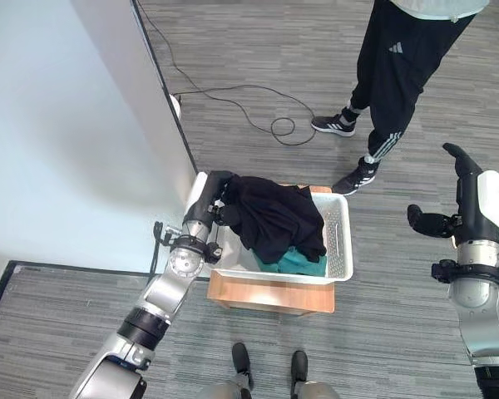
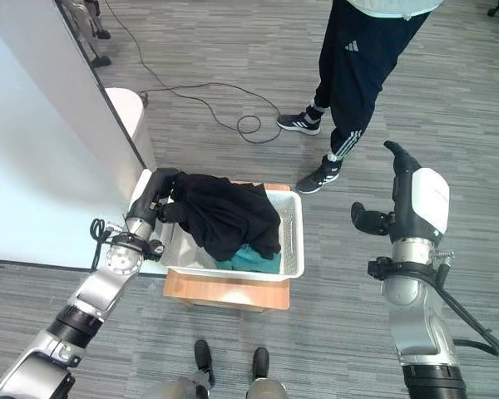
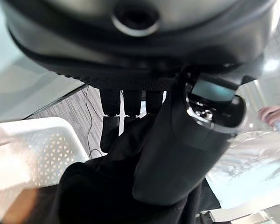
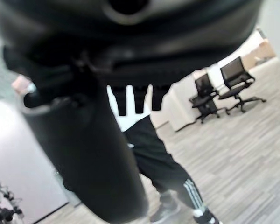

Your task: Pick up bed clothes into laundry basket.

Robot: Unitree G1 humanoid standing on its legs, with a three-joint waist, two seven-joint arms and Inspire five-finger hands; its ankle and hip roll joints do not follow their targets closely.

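Observation:
A white laundry basket (image 1: 343, 241) stands in front of me. A black garment (image 1: 276, 218) is heaped in it, draped over a teal cloth (image 1: 301, 263). My left hand (image 1: 211, 199) is at the basket's left rim, its fingers and thumb closed on the edge of the black garment (image 3: 107, 186). Off to the right, my right hand (image 1: 476, 199) is raised well clear of the basket, fingers straight and holding nothing.
The basket rests on a low wooden board (image 1: 266, 296). The white partition (image 1: 58, 141) fills the left side. A person (image 1: 399, 75) in dark trousers stands just beyond the basket. A black cable (image 1: 274, 125) loops across the grey floor. Office chairs (image 4: 214, 88) stand far off.

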